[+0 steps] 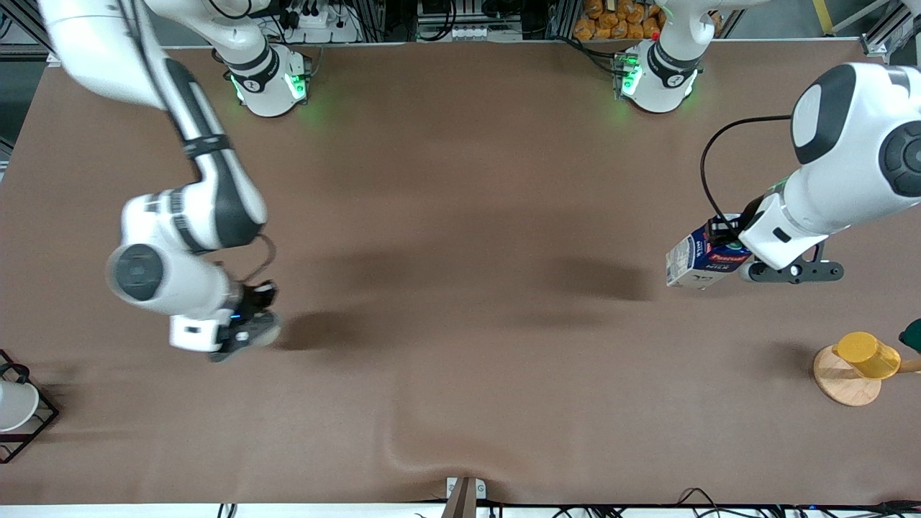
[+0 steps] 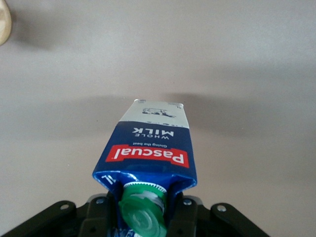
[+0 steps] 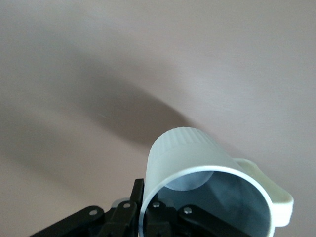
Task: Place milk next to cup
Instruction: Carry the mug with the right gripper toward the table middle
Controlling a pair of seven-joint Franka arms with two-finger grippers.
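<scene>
brown matte table (image 1: 460,216): left gripper (image 2: 143,217) clamping boxy milk (image 2: 150,148), right gripper (image 3: 148,212) pinching ribbed cup (image 3: 197,163)

Dark-blue gable-top milk carton (image 2: 148,148), "Pascual" printed white on its red band, "WHOLE MILK" printed beneath on blue

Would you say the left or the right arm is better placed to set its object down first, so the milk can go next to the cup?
Probably the right: its gripper holds the cup, the reference spot. The left gripper holds the milk aloft.
</scene>
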